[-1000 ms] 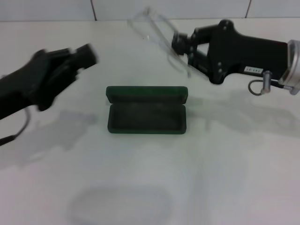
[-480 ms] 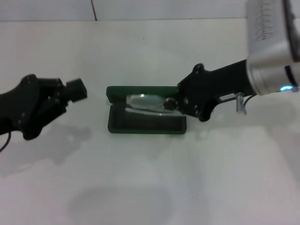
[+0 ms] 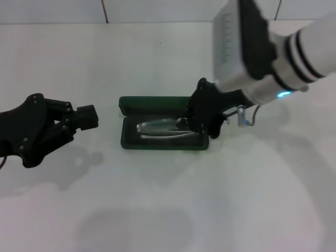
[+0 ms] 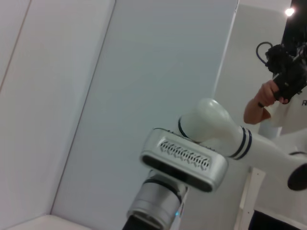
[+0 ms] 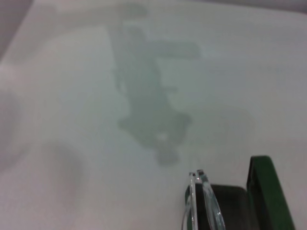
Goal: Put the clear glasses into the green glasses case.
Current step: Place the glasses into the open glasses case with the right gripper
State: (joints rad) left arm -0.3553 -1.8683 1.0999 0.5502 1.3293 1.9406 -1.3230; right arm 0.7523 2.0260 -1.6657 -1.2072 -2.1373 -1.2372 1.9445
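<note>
The green glasses case (image 3: pixel 157 101) lies open in the middle of the white table, its lid standing up at the far side. The clear glasses (image 3: pixel 157 128) are held lengthwise above its tray. My right gripper (image 3: pixel 185 124) reaches down over the case's right end and is shut on the glasses' right end. The right wrist view shows the clear glasses (image 5: pixel 204 201) over the dark lining beside the case's green rim (image 5: pixel 268 191). My left gripper (image 3: pixel 88 116) hovers left of the case, apart from it and holding nothing.
The white table (image 3: pixel 168 210) spreads around the case with a tiled wall at the back. In the left wrist view my right arm's white forearm (image 4: pixel 192 160) is seen against a pale wall, with a person (image 4: pixel 283 81) standing behind.
My right gripper carried the clear glasses down towards the open case. The left gripper drifted slightly lower and stayed left of the case.
</note>
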